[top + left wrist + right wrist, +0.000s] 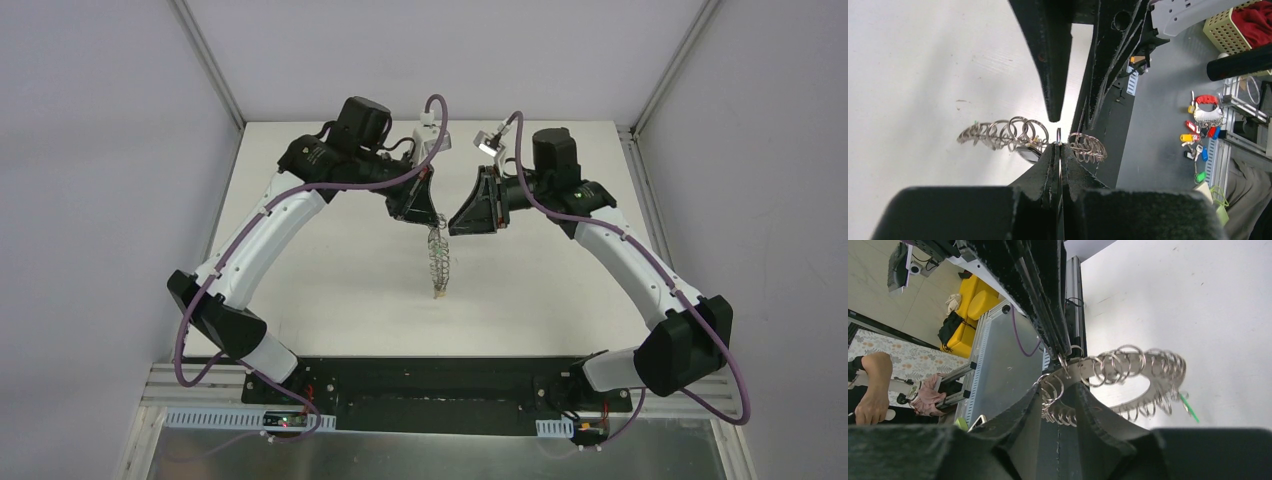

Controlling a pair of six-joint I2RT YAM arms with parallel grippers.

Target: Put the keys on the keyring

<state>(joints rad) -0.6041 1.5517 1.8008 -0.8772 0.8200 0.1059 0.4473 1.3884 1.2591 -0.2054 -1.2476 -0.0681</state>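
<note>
The keyring (438, 255) hangs as a stiff metal plate edged with small wire rings above the white table, between both grippers. My left gripper (432, 220) is shut on its upper part; in the left wrist view the fingers (1058, 146) pinch the keyring with rings fanning out on both sides (1003, 132). A black key head (1026, 153) hangs among the rings. My right gripper (455, 225) is open, its jaws (1058, 390) standing apart just short of the rings. A green key (1188, 408) dangles at the plate's far end. A yellow-orange bit (437, 294) hangs lowest.
Past the table's edge lie coloured key tags (1198, 140) and a basket with red cloth (1243, 25). A person's hand (873, 390) and a yellow object (970, 310) show beyond the metal frame. Frame posts (210, 60) flank the table's back corners.
</note>
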